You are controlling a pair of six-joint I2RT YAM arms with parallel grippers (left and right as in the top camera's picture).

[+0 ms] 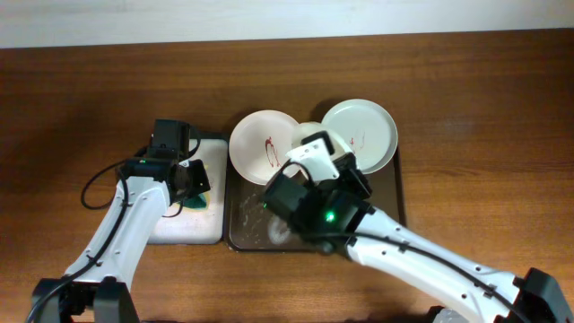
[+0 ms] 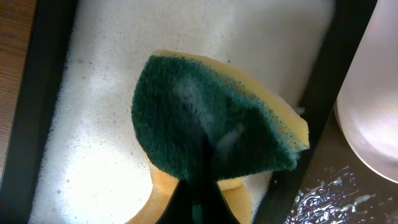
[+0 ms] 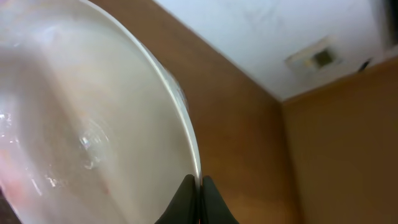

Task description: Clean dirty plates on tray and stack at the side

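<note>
Your right gripper (image 3: 200, 184), tilted sideways, pinches a plate (image 3: 81, 118) by its rim. Your left gripper (image 2: 199, 186) clamps the sponge (image 2: 205, 112) over the foamy small tray (image 2: 38, 87), left of the brown tray (image 1: 244, 226).

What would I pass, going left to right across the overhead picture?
The left gripper pinching a green sponge → left plate, red-smeared → middle plate, half hidden, held by the right gripper → right plate.
</note>
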